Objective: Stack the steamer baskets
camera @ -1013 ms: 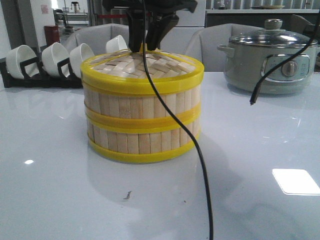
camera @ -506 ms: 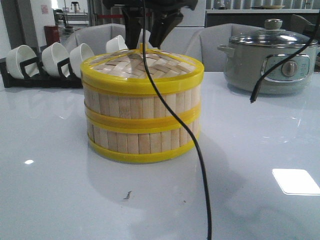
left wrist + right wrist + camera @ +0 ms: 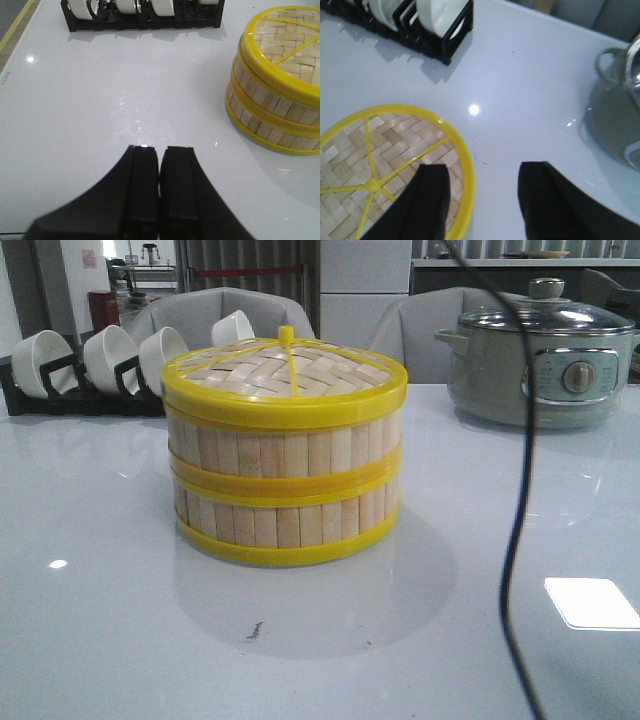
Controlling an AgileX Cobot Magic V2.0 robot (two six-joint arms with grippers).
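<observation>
Bamboo steamer baskets [image 3: 285, 475] sit stacked and lidded centre-frame, right gripper [image 3: 480, 200] spread empty, left gripper [image 3: 160, 190] clenched; only retreat seems left.

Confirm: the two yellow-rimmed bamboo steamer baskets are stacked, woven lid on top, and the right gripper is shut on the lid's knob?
Not quite. The right wrist view shows the right gripper open above the woven lid, holding nothing. The two yellow-rimmed bamboo steamer baskets are stacked and lidded.

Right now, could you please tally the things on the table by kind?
Steamer baskets: 2, upper on lower
Woven lid: 1
White bowls: 4 visible
Bowl rack: 1
Electric pot: 1
Total: 9
</observation>
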